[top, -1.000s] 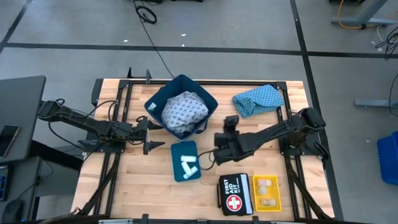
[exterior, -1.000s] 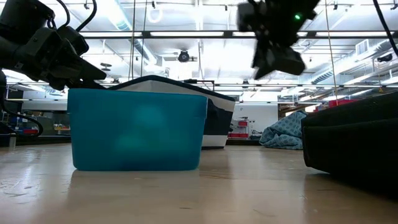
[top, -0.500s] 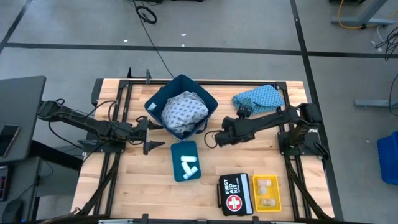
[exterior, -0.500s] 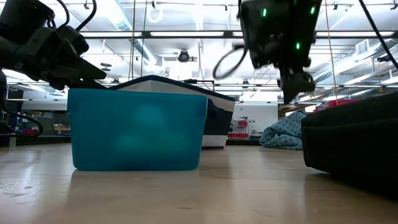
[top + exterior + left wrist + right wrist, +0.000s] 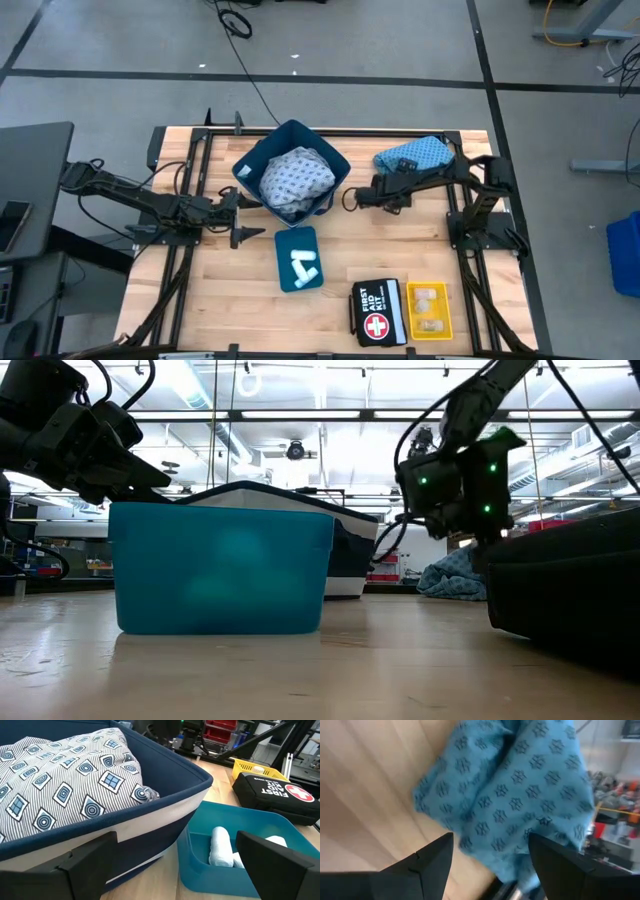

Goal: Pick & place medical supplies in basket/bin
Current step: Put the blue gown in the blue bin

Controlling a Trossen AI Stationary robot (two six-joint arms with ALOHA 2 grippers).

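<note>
A light-blue patterned cloth [image 5: 415, 157] [image 5: 520, 785] lies bunched on the table near its far right corner. My right gripper [image 5: 393, 181] [image 5: 490, 865] hovers just beside it, open, fingers pointing at the cloth and touching nothing. A grey-blue patterned cloth [image 5: 296, 178] [image 5: 65, 785] fills the navy basket [image 5: 247, 170]. White rolls [image 5: 303, 264] [image 5: 221, 847] lie in the teal bin [image 5: 287, 245]. My left gripper [image 5: 240, 216] [image 5: 175, 860] waits open at the basket's near left side.
A black first aid kit [image 5: 378, 312] and a yellow tray [image 5: 431, 309] with pale packets sit by the near edge, right of centre. The teal bin [image 5: 220, 565] stands in front of the basket [image 5: 345, 550]. Bare wood lies between the bin and the blue cloth.
My right gripper has swung from beside the teal bin toward the far right, turned about and come down near the light-blue cloth. The left arm and all objects stay where they were.
</note>
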